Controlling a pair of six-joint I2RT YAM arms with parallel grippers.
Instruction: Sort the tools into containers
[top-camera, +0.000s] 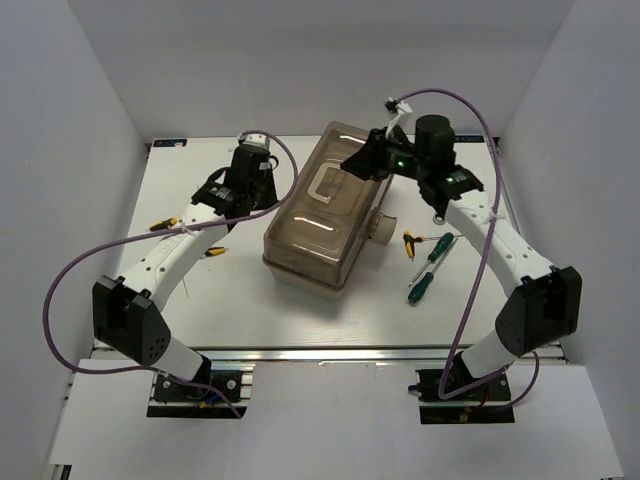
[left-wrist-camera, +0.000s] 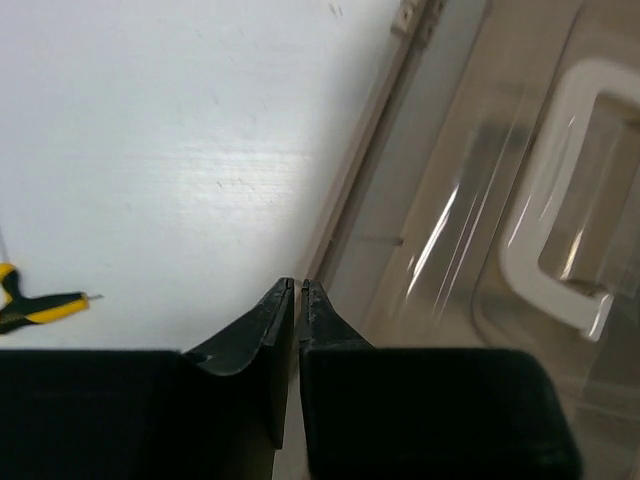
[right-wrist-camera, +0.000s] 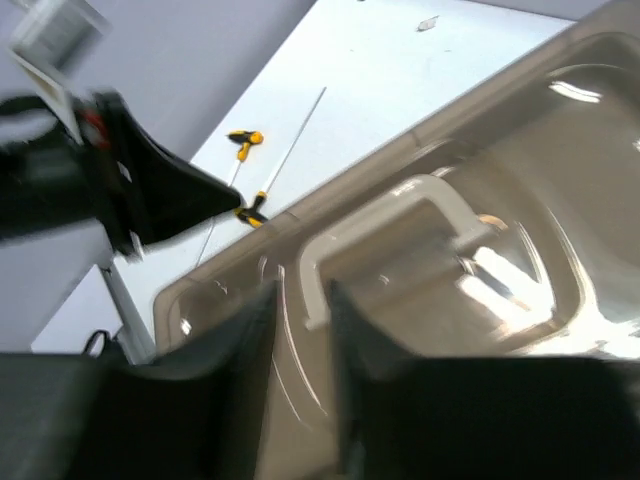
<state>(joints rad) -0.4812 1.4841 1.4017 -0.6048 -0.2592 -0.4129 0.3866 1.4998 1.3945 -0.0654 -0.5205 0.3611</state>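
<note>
The toolbox, with a translucent brown lid and a beige handle, lies closed at the table's middle. My left gripper is shut and empty at the box's left edge; its tips sit beside the lid's rim. My right gripper hovers over the lid's far end, jaws a little apart, with the handle's corner showing between them. Two green-handled screwdrivers and a hex key lie to the right. Two hex keys lie to the left. A wrench's ring end shows by the right arm; no trays show.
Purple cables loop from both arms. The beige latch sticks out of the box's right side. White walls close the table in on three sides. The left gripper shows dark in the right wrist view.
</note>
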